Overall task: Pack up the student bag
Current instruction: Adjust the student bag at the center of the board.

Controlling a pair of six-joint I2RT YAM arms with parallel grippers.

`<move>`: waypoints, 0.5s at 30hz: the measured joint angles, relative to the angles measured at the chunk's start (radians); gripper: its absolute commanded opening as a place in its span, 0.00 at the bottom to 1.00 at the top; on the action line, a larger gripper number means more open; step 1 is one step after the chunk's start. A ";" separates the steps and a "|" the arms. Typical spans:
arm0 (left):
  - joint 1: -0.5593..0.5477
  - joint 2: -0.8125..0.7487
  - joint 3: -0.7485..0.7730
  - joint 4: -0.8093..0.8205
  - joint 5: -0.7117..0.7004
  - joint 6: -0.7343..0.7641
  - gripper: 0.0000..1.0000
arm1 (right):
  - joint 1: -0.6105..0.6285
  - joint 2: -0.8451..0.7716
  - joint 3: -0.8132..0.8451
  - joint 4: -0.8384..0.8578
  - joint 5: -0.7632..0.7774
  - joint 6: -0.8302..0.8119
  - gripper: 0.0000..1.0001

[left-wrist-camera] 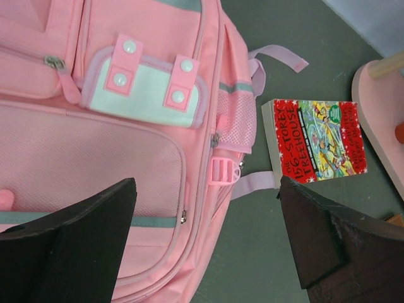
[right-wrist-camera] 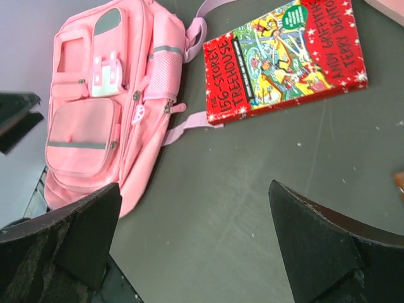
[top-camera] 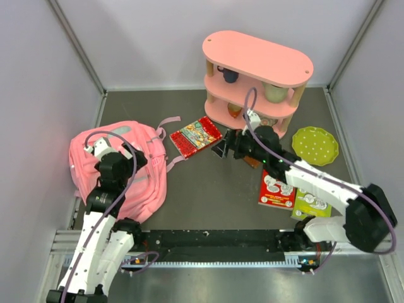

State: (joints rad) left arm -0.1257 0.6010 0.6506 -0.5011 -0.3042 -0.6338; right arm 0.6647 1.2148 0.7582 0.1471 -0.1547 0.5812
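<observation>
The left fingers (left-wrist-camera: 95,240) are spread wide and hold nothing. Directly under and just ahead of them lies the pink bag (left-wrist-camera: 126,145), flat on its back with the front pockets up. Every zip I can make out looks shut. The right fingers (right-wrist-camera: 309,240) are also spread wide and empty, hanging above bare tabletop (right-wrist-camera: 240,189). A red book (right-wrist-camera: 284,57) lies flat just ahead of them, with the bag further off to one side.

The risks are likely these. The bag is soft and limp, so tugging a small zip pull with nothing pinning it could bunch the fabric or drag the whole bag. The book lies flat with only a thin edge showing, so fingers coming down on it may shove it along rather than lift it. One strap (right-wrist-camera: 189,123) ends at the book's corner and could snag. Both arms point toward the same patch, so they might knock each other.

Beyond the right fingers stand a pink shelf (top-camera: 255,53), a green plate (top-camera: 314,145) and two more books (top-camera: 276,189). The tabletop is dark grey and matte, with pale walls on three sides.
</observation>
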 measured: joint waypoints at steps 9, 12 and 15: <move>0.003 -0.021 -0.079 -0.049 0.023 -0.055 0.99 | 0.068 0.428 0.341 0.034 -0.135 0.060 0.98; 0.005 -0.066 -0.079 -0.069 0.012 -0.058 0.99 | 0.089 0.609 0.497 0.011 -0.197 0.070 0.98; 0.005 -0.136 -0.079 -0.101 -0.008 -0.064 0.99 | 0.113 0.772 0.664 -0.030 -0.230 0.065 0.98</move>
State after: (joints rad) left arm -0.1204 0.4648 0.5713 -0.6018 -0.3122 -0.6983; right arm 0.7776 1.9865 1.4220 0.1173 -0.3843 0.6464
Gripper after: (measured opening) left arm 0.990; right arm 0.981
